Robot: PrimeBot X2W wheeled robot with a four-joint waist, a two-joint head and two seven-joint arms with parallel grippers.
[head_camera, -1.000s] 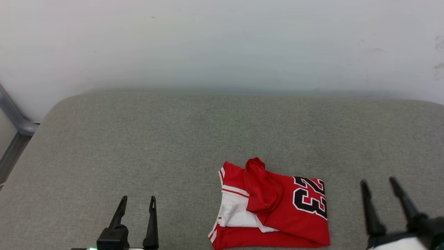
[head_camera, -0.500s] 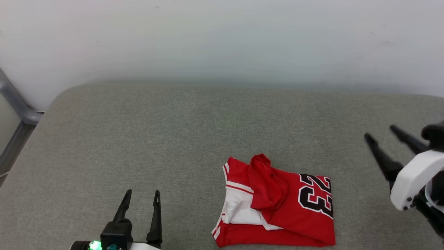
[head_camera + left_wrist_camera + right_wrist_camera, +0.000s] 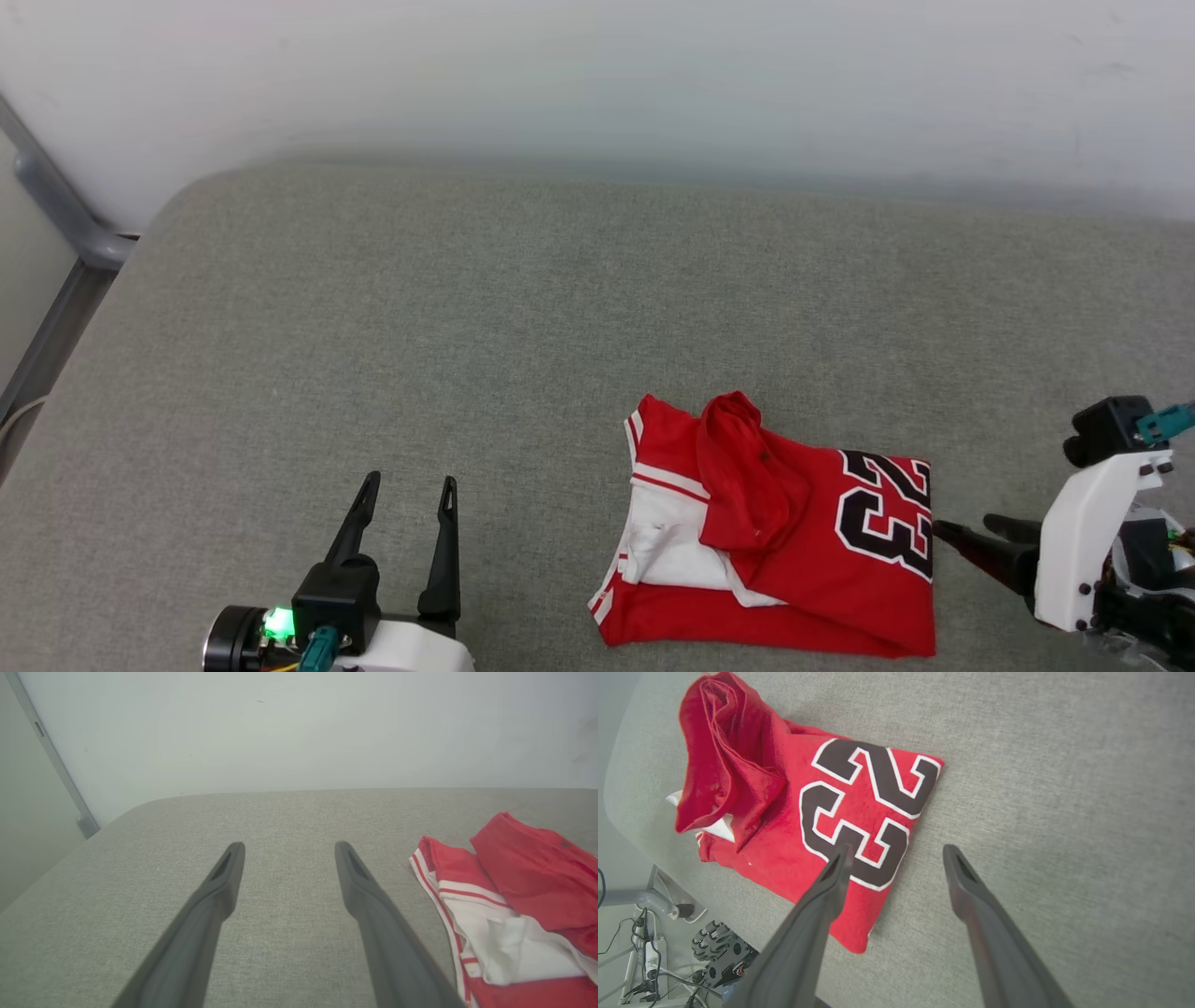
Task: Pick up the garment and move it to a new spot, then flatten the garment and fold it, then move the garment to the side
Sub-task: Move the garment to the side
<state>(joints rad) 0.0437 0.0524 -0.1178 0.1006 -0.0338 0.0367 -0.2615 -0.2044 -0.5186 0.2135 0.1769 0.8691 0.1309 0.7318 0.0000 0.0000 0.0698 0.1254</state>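
– While the right gripper point(image 3: 962, 525) lies low at the red jersey's point(image 3: 775, 532) right edge, fingers spread wide and holding nothing, what worries you?

– Layers. The jersey sits loosely folded near the front of the grey upholstered surface point(image 3: 467, 327), right of centre. In the right wrist view one finger point(image 3: 831, 877) is over the black "23" and the other over bare upholstery. Closing there could pinch only the top ply, and I'd expect the bundle to spill open on the lift.

– And that lump on top?

– It's a bunched red flap, limp and creased, lying over a white sleeve with red stripe trim. It will likely slide or drag, so the shirt may land more crumpled than it is now.

– Could the surface cause trouble?

– Possibly. The weave is coarse and looks grippy, so a low fingertip might catch in it. The fingers are smooth, hard and tapered, while the cloth is soft knit. The white-outlined numerals look slightly stiffer.

– What about the left gripper point(image 3: 411, 479)?

– It is open wide and empty, hovering well apart to the jersey's left, too far to steady anything.
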